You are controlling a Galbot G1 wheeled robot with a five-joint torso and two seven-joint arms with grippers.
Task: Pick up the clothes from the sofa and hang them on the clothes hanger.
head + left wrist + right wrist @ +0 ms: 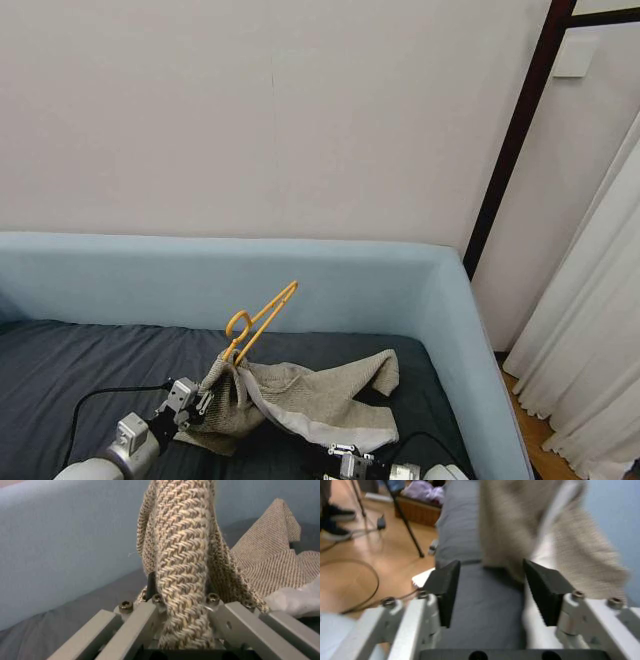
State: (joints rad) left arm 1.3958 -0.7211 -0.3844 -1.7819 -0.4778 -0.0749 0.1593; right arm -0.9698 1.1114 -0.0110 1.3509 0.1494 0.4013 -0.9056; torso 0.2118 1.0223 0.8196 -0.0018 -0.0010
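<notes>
Now: left clamped on the knit, right open beside it

- The left gripper [198, 400] sits low over the dark grey seat cushion [80, 360] of the sofa [455, 330]. Its fingers are closed tight on a bunched fold of the beige knit garment [320, 400]. In the left wrist view the fold runs straight up from between the fingers and fills the gap.
- The garment lies crumpled on the cushion toward the sofa's right end. One corner is flipped up, and a pale lining shows along the near edge.
- The orange hanger [262, 322] sticks up out of the garment just above the left gripper. It is tilted, with its upper end toward the blue backrest [200, 275]. Its lower end is buried in the fabric — can't tell how it's seated.
- The right gripper [350, 462] is at the bottom edge of the head view, just beside the garment's near hem. In the right wrist view its black pads [445, 588] stand wide apart with only seat cushion between them, gripping nothing. The garment lies just past the fingertips — can't tell whether it touches them.
</notes>
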